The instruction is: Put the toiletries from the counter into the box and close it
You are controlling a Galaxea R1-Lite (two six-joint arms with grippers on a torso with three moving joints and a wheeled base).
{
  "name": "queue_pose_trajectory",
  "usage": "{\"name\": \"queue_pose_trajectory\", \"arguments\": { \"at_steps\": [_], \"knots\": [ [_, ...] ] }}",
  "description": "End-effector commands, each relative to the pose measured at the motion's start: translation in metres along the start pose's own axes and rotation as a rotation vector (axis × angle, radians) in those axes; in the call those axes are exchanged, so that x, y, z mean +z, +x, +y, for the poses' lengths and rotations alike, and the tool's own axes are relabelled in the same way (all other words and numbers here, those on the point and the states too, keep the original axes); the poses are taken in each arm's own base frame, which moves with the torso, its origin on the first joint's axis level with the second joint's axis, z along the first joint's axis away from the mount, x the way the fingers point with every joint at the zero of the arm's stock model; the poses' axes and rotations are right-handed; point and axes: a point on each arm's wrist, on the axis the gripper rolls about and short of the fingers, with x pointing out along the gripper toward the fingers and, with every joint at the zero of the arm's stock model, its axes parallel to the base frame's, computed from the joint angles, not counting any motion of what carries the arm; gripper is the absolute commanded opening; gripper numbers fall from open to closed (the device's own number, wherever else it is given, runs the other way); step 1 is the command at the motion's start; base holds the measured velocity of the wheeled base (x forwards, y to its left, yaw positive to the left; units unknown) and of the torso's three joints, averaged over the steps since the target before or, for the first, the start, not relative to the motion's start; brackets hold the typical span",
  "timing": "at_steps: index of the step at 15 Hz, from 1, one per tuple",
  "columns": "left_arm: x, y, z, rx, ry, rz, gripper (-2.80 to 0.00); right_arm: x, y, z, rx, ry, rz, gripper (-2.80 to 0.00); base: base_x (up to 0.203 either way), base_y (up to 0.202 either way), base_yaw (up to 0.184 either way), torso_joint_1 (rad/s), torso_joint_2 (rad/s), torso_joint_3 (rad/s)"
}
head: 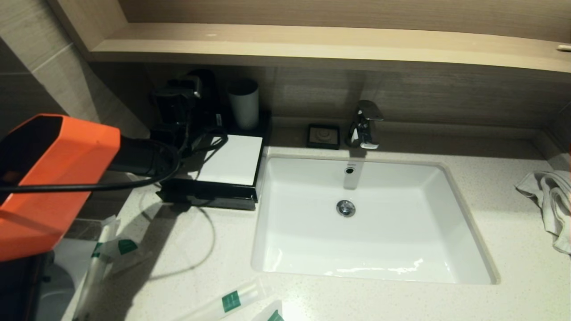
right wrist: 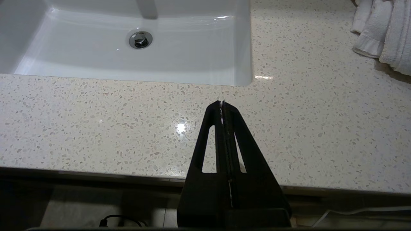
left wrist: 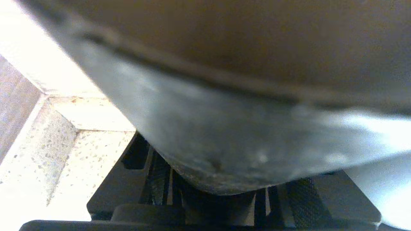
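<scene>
Bathroom surface (head: 187, 249) near left end effector (head: 178, 100): toiletries (head: 232, 301) unboxed, box (head: 214, 178) unclosed; fingers partly open. Right end effector (right wrist: 222, 103) together, idle.

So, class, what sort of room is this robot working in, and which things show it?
Most likely a hotel bathroom: a white sink basin with a chrome faucet, packaged toiletries on the speckled counter, and a towel.

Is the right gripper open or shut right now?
Shut. The right gripper has its two black fingers pressed together above the counter.
</scene>
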Motion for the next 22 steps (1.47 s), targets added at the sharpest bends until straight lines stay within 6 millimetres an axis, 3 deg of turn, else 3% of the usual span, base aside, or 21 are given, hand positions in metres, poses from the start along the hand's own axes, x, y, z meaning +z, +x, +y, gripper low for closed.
{"name": "queue_pose_trajectory", "arguments": {
  "at_steps": [1,22],
  "knots": [
    [-0.0004,0.0024,-0.0005,0.002,-0.001,-0.007,-2.80,0.0000,0.0000,0.0000,0.001,0.000,0.000,-2.80,0.000,0.000,0.000,0.000,0.00,0.000],
    [-0.0026,0.0105,0.0055,0.013,-0.001,0.000,-2.80,0.0000,0.0000,0.0000,0.001,0.000,0.000,-2.80,0.000,0.000,0.000,0.000,0.00,0.000]
  ]
}}
